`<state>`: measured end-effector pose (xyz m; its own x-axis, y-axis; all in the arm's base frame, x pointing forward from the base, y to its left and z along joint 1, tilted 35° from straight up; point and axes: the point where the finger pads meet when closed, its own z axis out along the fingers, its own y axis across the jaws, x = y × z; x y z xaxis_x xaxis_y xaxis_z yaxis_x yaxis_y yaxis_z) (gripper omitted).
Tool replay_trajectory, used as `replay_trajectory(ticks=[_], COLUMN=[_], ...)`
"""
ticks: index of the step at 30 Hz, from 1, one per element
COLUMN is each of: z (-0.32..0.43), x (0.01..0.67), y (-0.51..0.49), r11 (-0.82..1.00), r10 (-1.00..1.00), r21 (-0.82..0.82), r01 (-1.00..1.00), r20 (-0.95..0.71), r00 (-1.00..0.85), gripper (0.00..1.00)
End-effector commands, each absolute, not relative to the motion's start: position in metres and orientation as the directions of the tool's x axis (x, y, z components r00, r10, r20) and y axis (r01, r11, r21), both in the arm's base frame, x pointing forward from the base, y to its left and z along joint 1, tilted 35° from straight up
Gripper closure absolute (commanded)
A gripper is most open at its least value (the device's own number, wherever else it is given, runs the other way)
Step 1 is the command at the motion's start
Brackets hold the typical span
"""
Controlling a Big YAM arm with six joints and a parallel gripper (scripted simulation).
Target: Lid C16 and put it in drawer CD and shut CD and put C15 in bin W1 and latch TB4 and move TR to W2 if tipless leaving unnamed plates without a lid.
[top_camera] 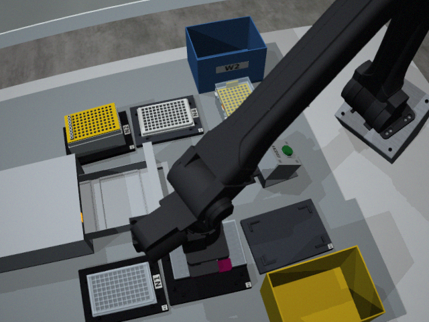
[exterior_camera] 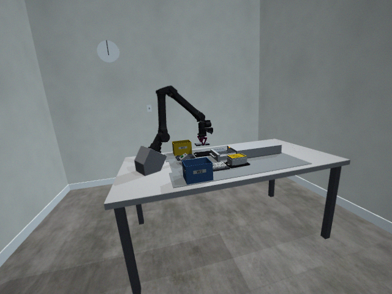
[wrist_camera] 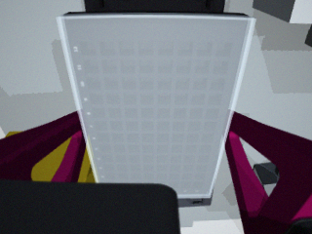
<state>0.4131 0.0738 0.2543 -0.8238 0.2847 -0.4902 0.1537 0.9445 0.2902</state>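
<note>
My gripper (top_camera: 208, 263) is shut across the short width of the black assay plate C16 (top_camera: 208, 250), which has its translucent lid on. It holds the plate level, a little above nest N3 (top_camera: 208, 282). In the wrist view the lid (wrist_camera: 156, 104) fills the frame between my magenta fingers. In the exterior view the gripper (exterior_camera: 202, 139) hangs above the bench. The clear plate C15 (top_camera: 120, 288) lies in nest N1. The cooler CD (top_camera: 37, 204) has its drawer (top_camera: 117, 197) open. Tip box TB4 (top_camera: 232, 96) stands in front of the blue bin W2 (top_camera: 226, 51).
The yellow bin W1 (top_camera: 322, 287) stands at the front right. The lid park (top_camera: 287, 233) is an empty dark nest beside it. The green DONE key (top_camera: 287, 149) sits on its grey box. The yellow tip rack TR (top_camera: 93, 125) and a white plate (top_camera: 165, 116) stand at the back.
</note>
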Motion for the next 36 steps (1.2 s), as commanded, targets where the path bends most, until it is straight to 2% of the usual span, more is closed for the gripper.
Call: replay_trajectory(ticks=[1, 25, 34, 36], z=[0.3, 0.325, 0.306, 0.312], x=[0.417, 0.399, 0.399, 0.408], y=[0.069, 0.064, 0.068, 0.059], r11=[0.942, 0.942, 0.942, 0.961], r10=[0.292, 0.292, 0.289, 0.224], r21=[0.31, 0.31, 0.304, 0.264], r01=[0.132, 0.132, 0.139, 0.087], r20=[-0.555, -0.557, -0.531, -0.552], r00=[-0.779, -0.778, -0.797, -0.803], gripper=[1.0, 1.0, 1.0, 1.0])
